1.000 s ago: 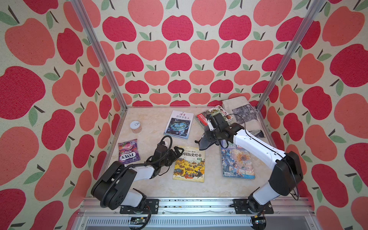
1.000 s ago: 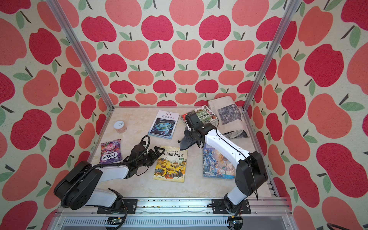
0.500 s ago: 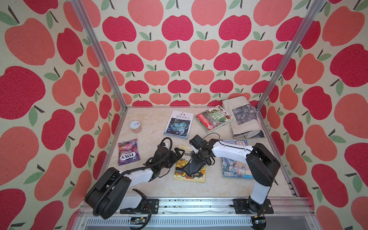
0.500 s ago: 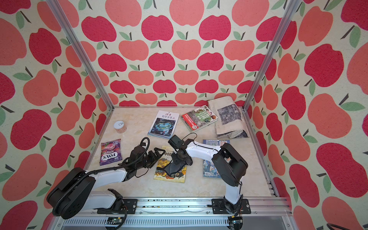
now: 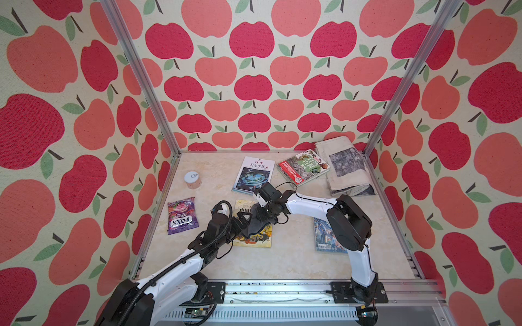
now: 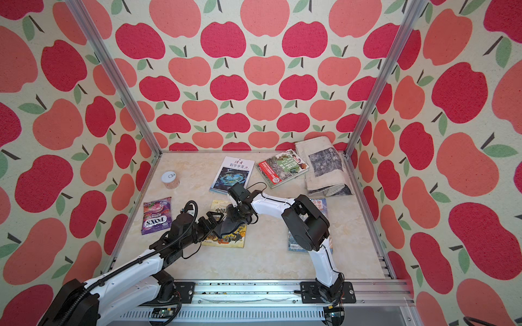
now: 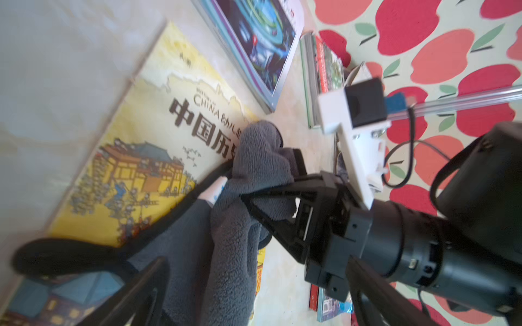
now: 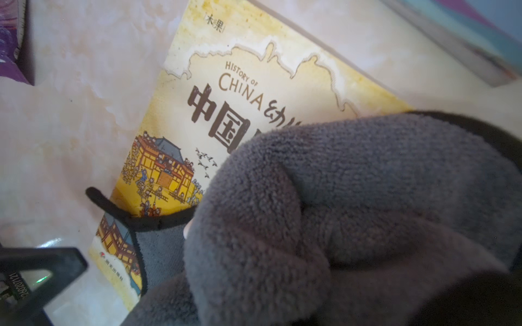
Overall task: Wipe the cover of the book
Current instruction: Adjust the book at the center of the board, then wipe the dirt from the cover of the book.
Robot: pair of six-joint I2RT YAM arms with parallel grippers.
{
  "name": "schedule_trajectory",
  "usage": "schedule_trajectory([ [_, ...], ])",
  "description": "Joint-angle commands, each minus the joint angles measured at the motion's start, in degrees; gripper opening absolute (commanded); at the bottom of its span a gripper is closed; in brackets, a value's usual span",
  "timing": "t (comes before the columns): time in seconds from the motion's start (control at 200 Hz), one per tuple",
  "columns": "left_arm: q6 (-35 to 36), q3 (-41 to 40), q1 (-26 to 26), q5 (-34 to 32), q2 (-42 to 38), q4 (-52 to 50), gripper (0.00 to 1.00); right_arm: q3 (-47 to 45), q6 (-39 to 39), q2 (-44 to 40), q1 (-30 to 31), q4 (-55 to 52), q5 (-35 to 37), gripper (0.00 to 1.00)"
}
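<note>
1. The yellow book point(image 5: 255, 241) is laid flat on the table point(image 5: 282, 265), mid-table toward the front rail, with the "History of China" cover facing up.
2. The right gripper point(image 5: 262, 216) is pressed together on a bunched grey cloth point(image 5: 260, 225). The pinch is shown plainly in the left wrist view.
3. The cloth is draped over the cover from about the middle down toward the near edge. Contact with the cover is judged likely but is not seen everywhere.
4. The left gripper point(image 5: 242, 224) is spread wide and nothing is held in it. It is placed at the book's left edge, just beside the cloth. Whether the book is touched by it cannot be told.
5. Key relation: the book is directly under the right gripper. Its long axis is run from front rail to back wall, slightly tilted. The title end on the far side is left uncovered, as is a strip along the left side.
6. Judged: strokes along that long axis toward the far end are called for. The right arm is the one placed for them. The left could be used to pin the book.
7. Counts:
   - one cloth
   - four books or magazines: the yellow one, a blue-and-white magazine point(image 5: 254, 175), a red-and-green book point(image 5: 302, 168), and a blue magazine point(image 5: 322, 240) partly hidden under the right arm
   - one folded newspaper point(image 5: 346, 169)
   - one candy bag point(image 5: 182, 216)
   - one small jar point(image 5: 192, 180)
   - two arms
</note>
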Motion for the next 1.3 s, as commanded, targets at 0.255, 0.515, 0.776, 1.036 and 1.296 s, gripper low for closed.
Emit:
schedule_trajectory([
  [0.255, 5.12, 1.95, 9.01, 5.65, 10.53, 2.98, 0.99, -21.17, -2.11, -13.33, -4.06, -2.31, 2.97, 0.0],
  [0.515, 1.69, 1.93, -0.54, 2.65, 17.9, 9.87, 0.99, -23.86, -3.97, -22.55, -7.27, -2.21, 5.64, 0.0],
  [0.776, -3.89, 0.27, -5.94, 1.66, 21.43, 15.33, 0.99, -21.04, -5.39, -18.43, -11.2, -1.17, 6.49, 0.0],
  [1.036, -7.82, -0.9, -8.35, 3.13, 28.23, 24.19, 0.99, -14.02, -1.79, -8.54, -8.57, 1.62, 0.68, 0.0],
  [1.296, -9.45, -1.4, -8.26, 4.31, 34.51, 31.89, 0.99, -6.89, 1.99, -3.02, -5.1, 4.3, -3.91, 0.0],
])
